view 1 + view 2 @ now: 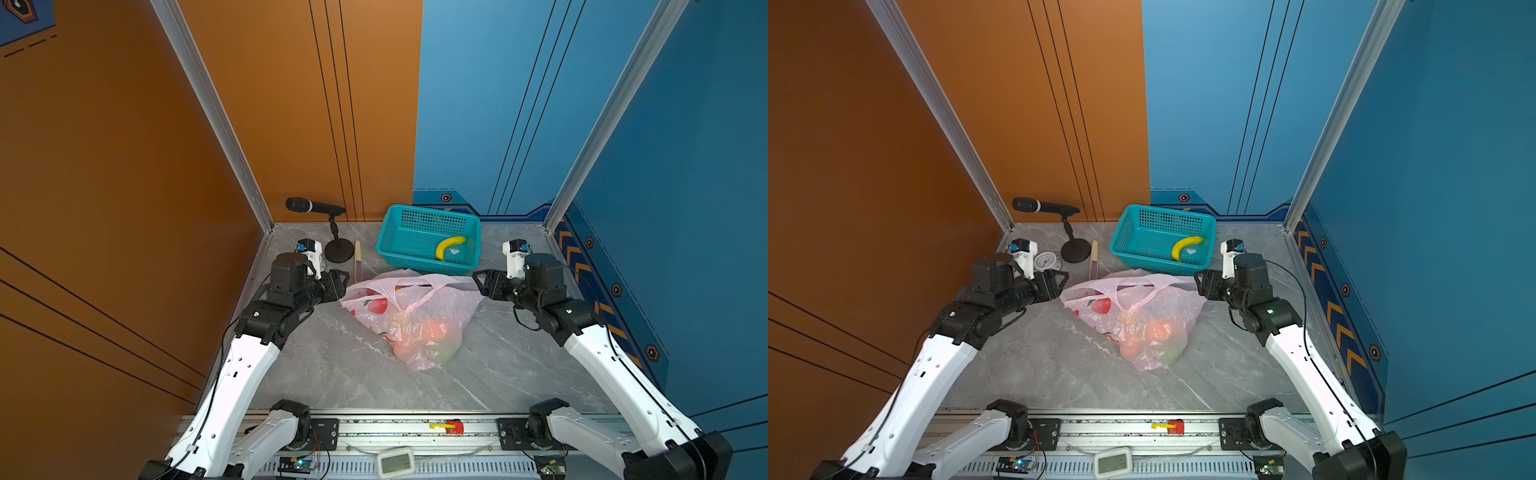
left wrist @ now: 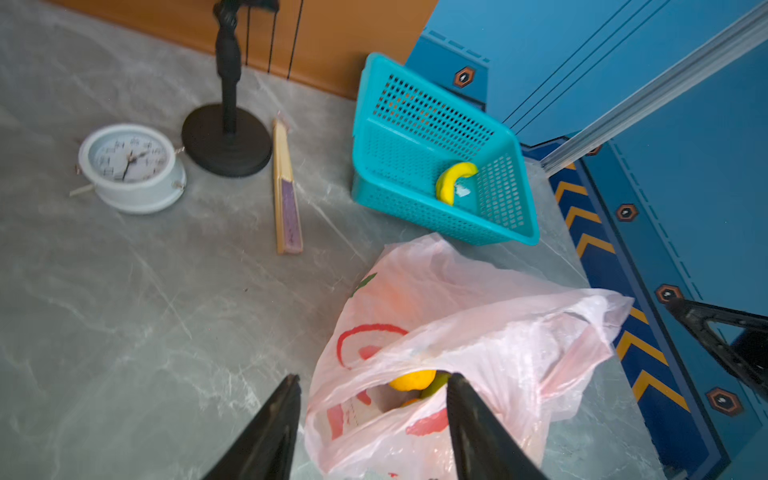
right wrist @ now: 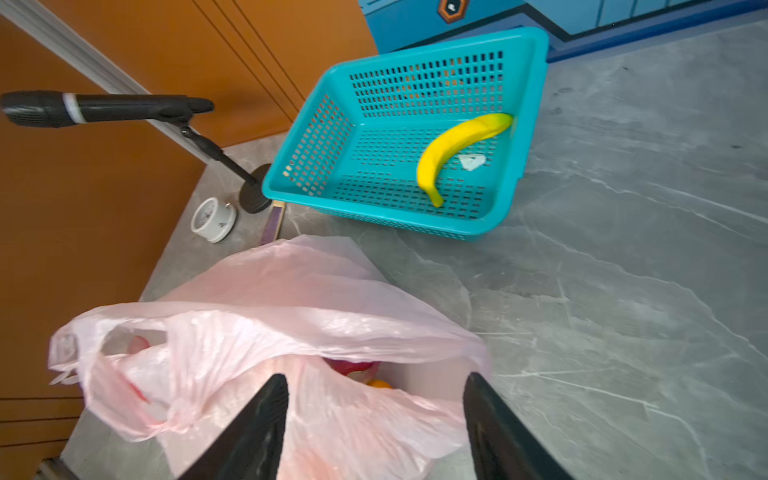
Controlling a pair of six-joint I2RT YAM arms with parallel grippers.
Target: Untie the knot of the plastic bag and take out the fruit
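A pale-pink plastic bag lies on the grey tabletop between two robot pincers. The left pincer sits just beside one edge of the bag and the right pincer just beside the opposite edge. Both are released, jaws spread, gripping nothing. The fruit, orange and green, shows through the plastic, nearer the robot than either pincer. Blur leaves it uncertain whether a knot closes the bag between the pincers. Beyond both pincers stands a teal basket holding a banana.
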